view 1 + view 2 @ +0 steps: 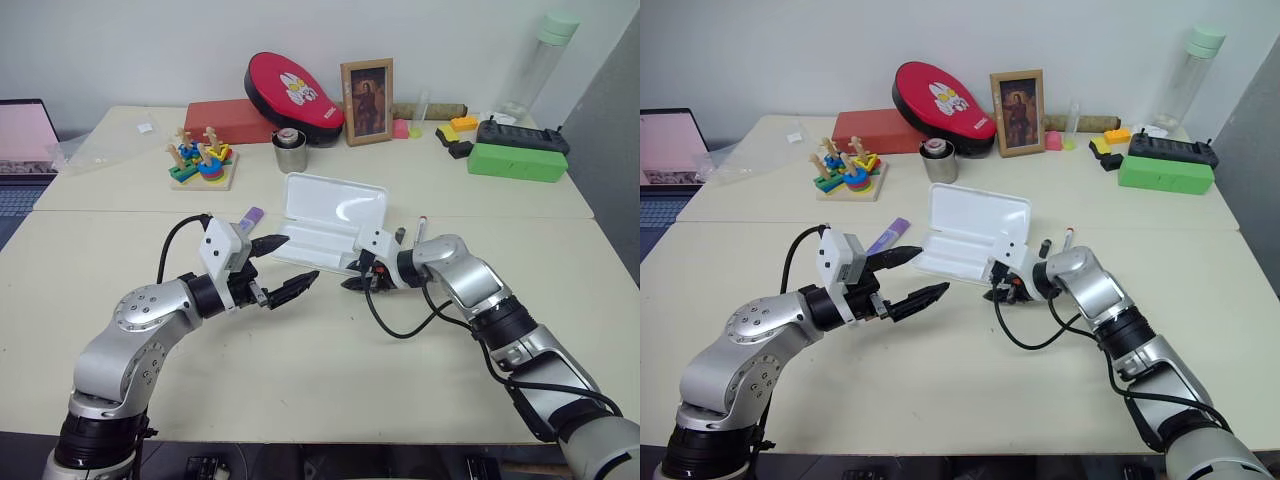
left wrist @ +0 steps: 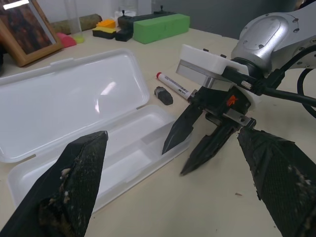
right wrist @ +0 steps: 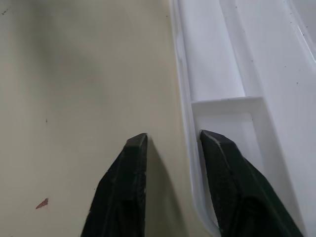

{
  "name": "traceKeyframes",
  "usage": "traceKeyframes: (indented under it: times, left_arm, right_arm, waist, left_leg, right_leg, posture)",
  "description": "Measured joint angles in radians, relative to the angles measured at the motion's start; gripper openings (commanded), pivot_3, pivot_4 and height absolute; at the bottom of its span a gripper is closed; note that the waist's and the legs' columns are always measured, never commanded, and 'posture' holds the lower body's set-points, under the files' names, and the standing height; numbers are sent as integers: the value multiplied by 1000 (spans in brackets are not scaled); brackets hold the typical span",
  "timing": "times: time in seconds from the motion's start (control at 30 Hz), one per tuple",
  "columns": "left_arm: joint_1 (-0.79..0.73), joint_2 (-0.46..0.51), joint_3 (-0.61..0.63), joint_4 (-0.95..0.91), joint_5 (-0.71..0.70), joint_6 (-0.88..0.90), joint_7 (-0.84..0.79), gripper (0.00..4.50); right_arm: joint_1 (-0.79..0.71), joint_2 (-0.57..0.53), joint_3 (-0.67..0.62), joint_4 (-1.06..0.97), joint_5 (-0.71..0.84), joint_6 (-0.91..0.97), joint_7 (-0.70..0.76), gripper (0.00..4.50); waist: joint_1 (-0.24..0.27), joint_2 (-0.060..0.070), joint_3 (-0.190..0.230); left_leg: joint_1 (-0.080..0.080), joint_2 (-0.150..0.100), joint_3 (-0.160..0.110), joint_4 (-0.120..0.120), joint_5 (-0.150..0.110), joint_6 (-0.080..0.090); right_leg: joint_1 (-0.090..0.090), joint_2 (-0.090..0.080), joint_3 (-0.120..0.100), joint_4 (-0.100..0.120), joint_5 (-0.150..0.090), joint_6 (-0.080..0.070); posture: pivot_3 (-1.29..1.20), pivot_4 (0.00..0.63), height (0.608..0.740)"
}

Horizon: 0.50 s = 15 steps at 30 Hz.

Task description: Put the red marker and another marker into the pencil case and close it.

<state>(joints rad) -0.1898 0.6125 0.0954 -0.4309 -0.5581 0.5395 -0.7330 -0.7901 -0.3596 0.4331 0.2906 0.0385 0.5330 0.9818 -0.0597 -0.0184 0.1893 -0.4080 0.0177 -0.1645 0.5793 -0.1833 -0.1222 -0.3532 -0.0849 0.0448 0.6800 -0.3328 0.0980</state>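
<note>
While right gripper (image 3: 170,140) pinches pencil case (image 1: 335,215) front wall, I keep left gripper (image 1: 283,268) open, w/o pushing.

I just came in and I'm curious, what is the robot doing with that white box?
The pencil case lies open and empty on the table. The right gripper has its fingers astride the case's front wall, one inside the tray and one outside. The left gripper hovers open beside the case. The red marker lies on the table beside the case, and the purple highlighter lies on its other side.
</note>
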Motion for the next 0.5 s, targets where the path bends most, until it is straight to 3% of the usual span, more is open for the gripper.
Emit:
traceKeyframes:
  times: [0.13, 0.5]
  left_arm:
    - [0, -1, 1, 0, 0, 0, 3, 4500]
    - [24, 0, 14, -4, -1, -1, 4, 4500]
  right_arm:
    - [0, 11, -3, 16, -17, -37, -5, 40]
    - [63, -45, -8, -78, -13, -153, 65, 17]
  waist:
    - [0, 0, 0]
    - [0, 0, 0]
  left_leg:
    - [0, 0, 0, 0, 0, 0]
    - [0, 0, 0, 0, 0, 0]
  right_leg:
    - [0, 0, 0, 0, 0, 0]
    - [0, 0, 0, 0, 0, 0]
  posture:
    - [0, 150, 740]
    - [0, 150, 740]
